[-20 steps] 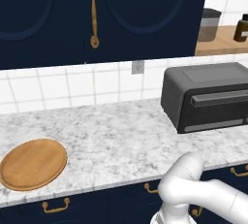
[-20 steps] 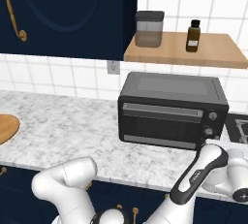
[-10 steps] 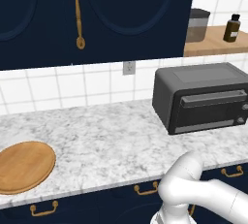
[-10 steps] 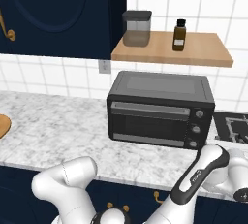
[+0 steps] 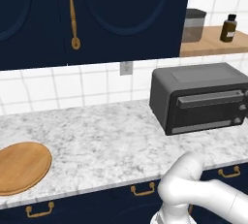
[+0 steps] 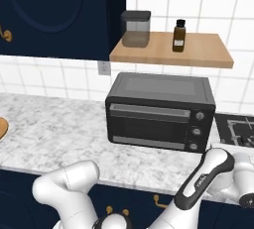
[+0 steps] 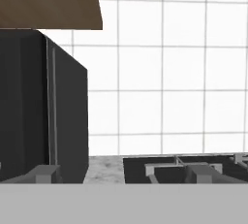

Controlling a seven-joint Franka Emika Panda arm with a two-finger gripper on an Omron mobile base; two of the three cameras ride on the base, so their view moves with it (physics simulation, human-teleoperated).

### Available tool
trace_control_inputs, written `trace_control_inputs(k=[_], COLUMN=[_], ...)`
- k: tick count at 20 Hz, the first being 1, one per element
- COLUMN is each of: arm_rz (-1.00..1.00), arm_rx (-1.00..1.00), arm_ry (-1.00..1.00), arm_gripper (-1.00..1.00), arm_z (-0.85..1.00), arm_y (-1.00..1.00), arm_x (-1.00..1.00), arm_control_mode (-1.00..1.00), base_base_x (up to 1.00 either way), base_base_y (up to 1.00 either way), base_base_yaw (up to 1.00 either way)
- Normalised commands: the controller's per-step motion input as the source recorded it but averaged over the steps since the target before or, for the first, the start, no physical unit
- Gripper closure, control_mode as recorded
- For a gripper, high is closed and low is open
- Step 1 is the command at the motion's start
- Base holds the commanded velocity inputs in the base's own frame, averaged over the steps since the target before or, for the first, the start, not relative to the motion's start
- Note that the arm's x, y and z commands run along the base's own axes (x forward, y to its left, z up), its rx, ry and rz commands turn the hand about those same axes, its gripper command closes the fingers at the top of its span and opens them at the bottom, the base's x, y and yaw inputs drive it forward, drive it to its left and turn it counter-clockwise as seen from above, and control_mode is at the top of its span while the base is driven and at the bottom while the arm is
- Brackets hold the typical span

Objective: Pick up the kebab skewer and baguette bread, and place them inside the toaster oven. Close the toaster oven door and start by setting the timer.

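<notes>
The toaster oven (image 5: 199,99) is a dark grey box on the marble counter, also seen from the right base (image 6: 159,112). The toaster oven door (image 6: 149,126) is closed, its bar handle running along the top and three knobs (image 6: 196,131) at its right. In the hand view the oven's right side (image 7: 43,111) stands close on the left. My gripper (image 6: 244,169) hangs low at the counter's front edge, right of the oven, open with nothing in it. The kebab skewer and the baguette bread are out of view.
A round wooden board (image 5: 22,167) lies bare at the counter's left. A stove grate (image 7: 189,169) sits right of the oven. Above it a wooden shelf (image 6: 198,54) holds a canister (image 6: 135,28) and a brown bottle (image 6: 178,35). Navy cabinets (image 5: 97,14) hang overhead.
The whole picture has slid left in both base views, so the camera has moved right along the counter. The oven sits nearer the middle and the board nearer the left edge.
</notes>
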Motion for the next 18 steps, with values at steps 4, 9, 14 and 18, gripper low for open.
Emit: trace_control_inputs(k=[4,9,14,18], arm_rz=[0.0,0.0,0.0,-0.01], arm_rx=[0.0,0.0,0.0,-0.02], arm_ry=[0.0,0.0,0.0,0.0], arm_gripper=[-1.0,-1.0,-1.0,-1.0], arm_z=[0.0,0.0,0.0,0.0], arm_y=[0.0,0.0,0.0,0.57], arm_x=[0.0,0.0,0.0,-0.06], arm_control_mode=[1.0,1.0,-1.0,-1.0], base_base_x=[0.08,0.01,0.0,0.0], base_base_y=[-0.54,-0.08,-0.03,0.0], base_base_yaw=[0.0,0.0,0.0,0.0])
